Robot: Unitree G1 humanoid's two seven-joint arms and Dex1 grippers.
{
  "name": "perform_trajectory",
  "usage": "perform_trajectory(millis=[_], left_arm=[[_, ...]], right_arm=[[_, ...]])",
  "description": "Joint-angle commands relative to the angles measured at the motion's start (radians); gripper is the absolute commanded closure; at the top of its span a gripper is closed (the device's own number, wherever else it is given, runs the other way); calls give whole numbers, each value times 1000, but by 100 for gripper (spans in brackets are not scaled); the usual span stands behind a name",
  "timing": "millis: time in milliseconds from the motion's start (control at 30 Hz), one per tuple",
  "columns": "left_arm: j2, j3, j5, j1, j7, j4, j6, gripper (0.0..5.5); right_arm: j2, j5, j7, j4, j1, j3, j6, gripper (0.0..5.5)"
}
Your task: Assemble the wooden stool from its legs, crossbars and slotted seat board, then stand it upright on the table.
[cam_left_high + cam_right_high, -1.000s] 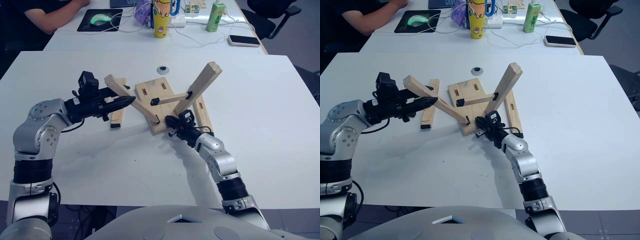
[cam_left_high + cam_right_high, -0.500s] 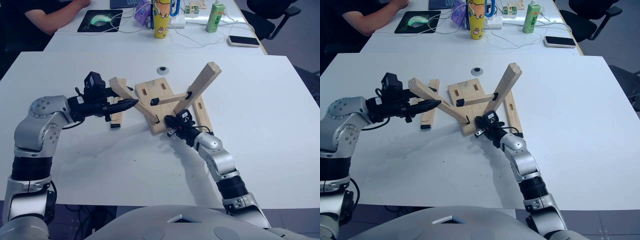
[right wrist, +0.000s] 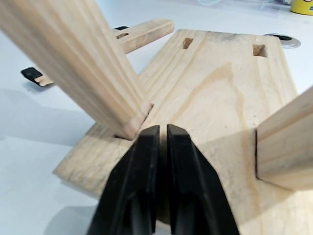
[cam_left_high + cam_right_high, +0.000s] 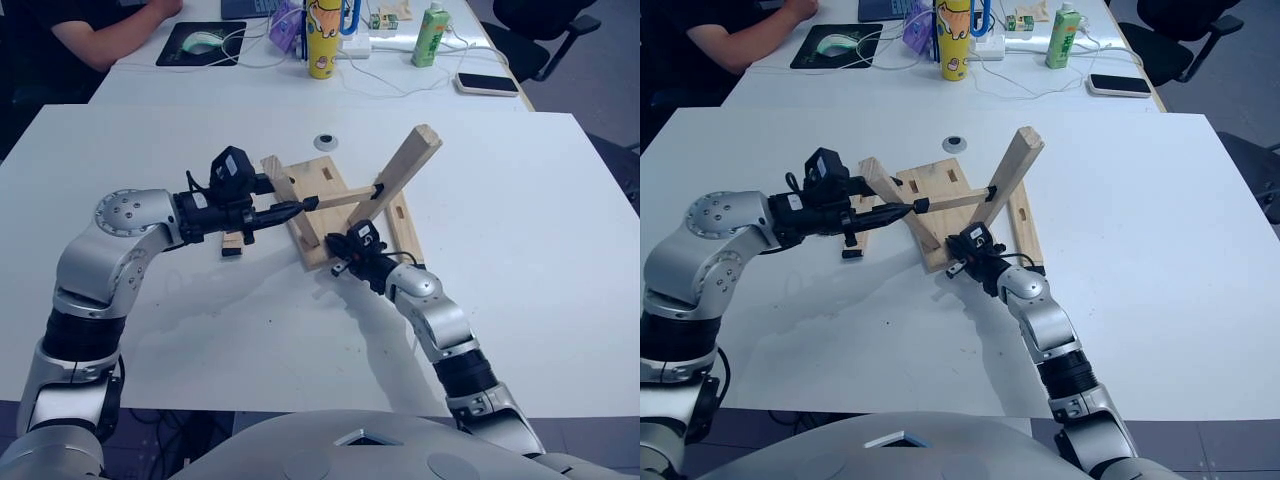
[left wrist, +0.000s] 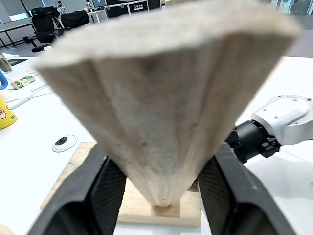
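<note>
I am holding the pale, square-cut wooden leg [image 3: 73, 54] clamped between the fingers of the left tool [image 4: 283, 210], gripped partway up its length. It is leaning back toward that tool's wrist rather than standing square to the flat pine seat board with rectangular slots [image 3: 215, 88]. The right tool [image 3: 158, 134] has its fingers pressed together with nothing between them, tips down on the board's near edge. The leg's foot is meeting the board just beside those tips; I cannot tell how deep it is sitting in its slot. On the far side of the right tool a second wooden leg [image 4: 405, 170] is standing tilted in the board. A thin wooden crossbar with a black tip [image 4: 345, 197] is reaching out from it toward the left tool, its free end just beside that tool's fingertips. I am judging the step in hand as swinging the held leg upright so the foot seats and the crossbar end finds the leg's side. To do it well I should pivot about the foot instead of lifting. I should bear down with the right tool so the board is not sliding on the white tabletop [image 4: 520, 200]. I should also line up the crossbar tip before pushing, since forcing it askew could lever the second leg out.
</note>
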Motion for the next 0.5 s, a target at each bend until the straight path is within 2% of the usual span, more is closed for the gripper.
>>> perform_trajectory(millis=[33,333,500], left_arm=[[-5,-68,78,33,23,80,19,347],[36,-167,153,103,9,165,-24,347],[34,-167,128,108,7,165,-27,347]], right_arm=[[-32,-30,18,78,74,48,125,522],[-48,-28,37,82,78,78,147,522],[-19,33,45,25,86,11,41,522]])
